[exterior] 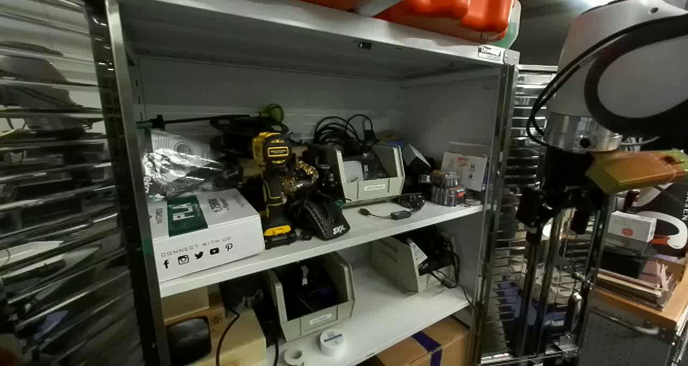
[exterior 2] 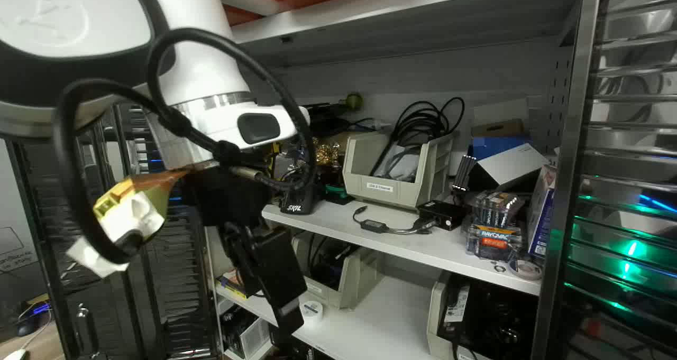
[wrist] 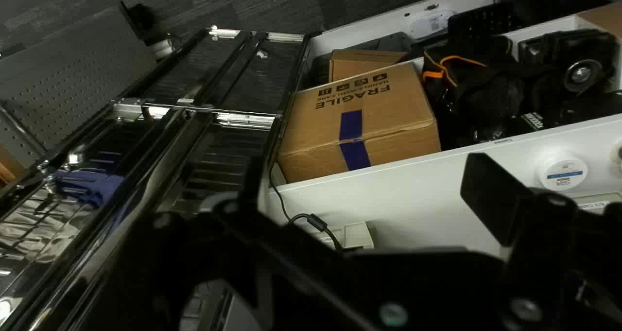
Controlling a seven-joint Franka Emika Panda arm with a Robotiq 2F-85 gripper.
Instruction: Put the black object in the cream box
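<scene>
– How do the black fingers (wrist: 491, 195) stand?

– Spread wide apart in the wrist view, a brown cardboard box marked FRAGILE (wrist: 398, 112) showing beyond them.

– And the machine behind them?

– The white-and-black jointed robot arm (exterior: 596, 76) hangs in front of the open pale metal cabinet (exterior: 451, 108), toward one side.

– Where is the task's container?

– The cream open-fronted plastic bin (exterior 2: 402, 193) stands upright on the cabinet's upper white tabletop (exterior 2: 333, 218), looped black cables (exterior 2: 410, 130) reaching into it. A plain off-white rectangular box (exterior 2: 512, 165) sits tilted near it, behind the clear-wrapped battery packs (exterior 2: 494, 238). I can't tell which of the two counts as the box.

– And the task's object?

– I can't tell which. A small black rectangular box (exterior 2: 443, 214) lies just in front of the bin, beside a thin black cable with a block along it (exterior 2: 374, 225).

– Anything else up there?

– A yellow-and-black power drill (exterior: 274, 191) stands upright beside a white carton with green-and-black print (exterior: 215, 237), at the end away from the battery packs.
</scene>
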